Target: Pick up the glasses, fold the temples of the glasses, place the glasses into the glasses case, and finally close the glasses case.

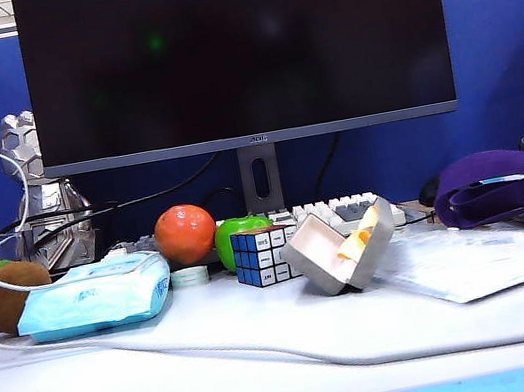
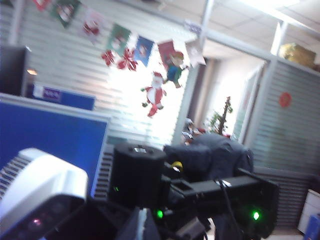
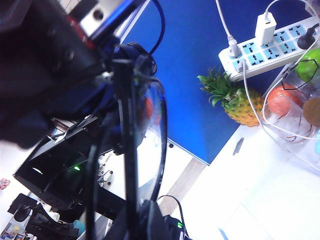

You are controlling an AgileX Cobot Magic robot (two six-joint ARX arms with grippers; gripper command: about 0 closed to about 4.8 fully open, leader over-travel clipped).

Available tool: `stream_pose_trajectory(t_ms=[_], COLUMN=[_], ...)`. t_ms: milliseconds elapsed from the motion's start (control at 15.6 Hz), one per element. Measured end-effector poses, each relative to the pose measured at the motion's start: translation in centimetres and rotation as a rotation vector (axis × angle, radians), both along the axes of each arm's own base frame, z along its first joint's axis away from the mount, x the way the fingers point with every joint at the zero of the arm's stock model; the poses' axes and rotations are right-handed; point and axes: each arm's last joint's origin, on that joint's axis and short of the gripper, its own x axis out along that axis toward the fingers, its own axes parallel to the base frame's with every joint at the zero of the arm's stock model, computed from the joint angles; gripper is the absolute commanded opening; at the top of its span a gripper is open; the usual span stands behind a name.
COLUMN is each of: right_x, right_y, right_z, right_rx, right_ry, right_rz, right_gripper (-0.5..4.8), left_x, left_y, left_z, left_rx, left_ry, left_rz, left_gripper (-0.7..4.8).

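Right gripper (image 3: 131, 150) clenches the glasses (image 3: 145, 125) high up, away fr. the table. Left gripper, unseen, is clenched, apparently not empty. Glasses case (image 1: 340, 248) lies open, long axis approx. 10-to-4 o'clock in exterior view; neither arm shows there.

I see the glasses case (image 1: 337, 249) as matt grey felt outside, smooth cream lining inside. The glasses (image 3: 135, 150) have glossy dark plastic rims and clear lenses. The wipes packet (image 1: 97, 296) at the desk's left edge looks like shiny plastic film.

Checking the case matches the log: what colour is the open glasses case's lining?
Cream inside the grey glasses case, clearest in the exterior view.
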Motion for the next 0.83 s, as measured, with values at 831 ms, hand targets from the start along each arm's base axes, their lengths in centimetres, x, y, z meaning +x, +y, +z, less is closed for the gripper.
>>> stream_pose_trajectory(t_ms=[831], right_x=[-0.1], right_y=[-0.3], right_z=[2.4], right_rx=[0.192], right_ry=[-0.002], right_rz=[-0.017], right_gripper=[-0.06], left_x=[-0.5], left_y=[-0.9], left_z=[-0.5], left_rx=[0.069], left_ry=[-0.060], left_rz=[-0.012], left_gripper=[-0.06])
